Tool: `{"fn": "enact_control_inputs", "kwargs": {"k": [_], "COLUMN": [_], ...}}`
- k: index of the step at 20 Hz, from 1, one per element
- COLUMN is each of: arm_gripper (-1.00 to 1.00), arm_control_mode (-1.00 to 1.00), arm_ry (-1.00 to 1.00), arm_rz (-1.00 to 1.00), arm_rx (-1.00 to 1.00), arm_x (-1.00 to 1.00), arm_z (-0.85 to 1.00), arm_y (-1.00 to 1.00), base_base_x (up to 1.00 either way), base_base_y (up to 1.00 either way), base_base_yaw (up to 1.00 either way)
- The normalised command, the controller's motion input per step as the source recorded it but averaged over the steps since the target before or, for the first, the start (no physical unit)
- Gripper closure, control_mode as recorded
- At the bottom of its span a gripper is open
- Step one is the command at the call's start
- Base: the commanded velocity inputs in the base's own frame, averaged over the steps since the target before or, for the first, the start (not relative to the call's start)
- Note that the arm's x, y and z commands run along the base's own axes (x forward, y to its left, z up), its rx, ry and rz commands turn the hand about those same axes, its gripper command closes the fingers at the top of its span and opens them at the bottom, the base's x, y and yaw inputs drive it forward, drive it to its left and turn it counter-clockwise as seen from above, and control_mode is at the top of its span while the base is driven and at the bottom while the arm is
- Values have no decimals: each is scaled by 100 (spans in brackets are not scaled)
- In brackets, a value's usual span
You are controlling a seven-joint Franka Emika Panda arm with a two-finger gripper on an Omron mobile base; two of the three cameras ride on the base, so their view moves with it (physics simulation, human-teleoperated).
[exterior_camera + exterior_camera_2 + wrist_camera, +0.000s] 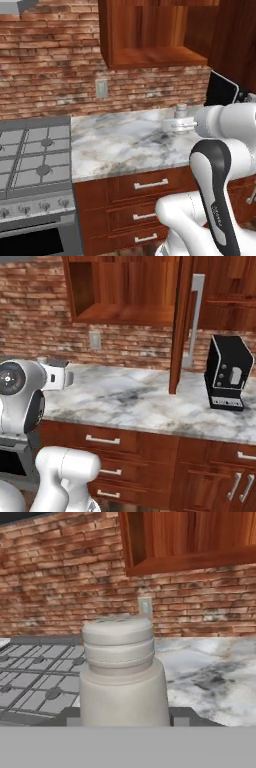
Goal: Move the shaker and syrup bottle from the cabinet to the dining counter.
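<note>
Gripping the smooth pale cylindrical shaker [122,672], the jaws are clamping its base above the veined marble tabletop [215,667], below the open reddish wooden cabinet [195,537].

Marble countertop [150,393] beside stove [35,160], black coffee machine [227,378] standing on it

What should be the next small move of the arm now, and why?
Probably carry the shaker away from the cabinet toward the dining counter. The hand view shows the shaker upright and close between the tool tips, apparently held, above the marble countertop. The cabinet stands open with its shelf bare, so nothing seems to block a retreat.
</note>
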Motion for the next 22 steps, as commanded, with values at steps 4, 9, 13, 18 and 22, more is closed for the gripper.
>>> {"fn": "enact_control_inputs", "kwargs": {"k": [4,9,13,18,22], "arm_gripper": [100,100,100,100,100], "arm_control_mode": [100,100,100,100,100], "arm_ry": [0,0,0,0,0], "arm_rz": [0,0,0,0,0], "arm_rx": [0,0,0,0,0], "arm_x": [0,0,0,0,0], "arm_z": [0,0,0,0,0], "arm_y": [0,0,0,0,0], "base_base_x": [-28,-17,-15,-2,28], "base_base_y": [35,29,27,32,24], "base_base_yaw": [81,93,92,85,67]}}
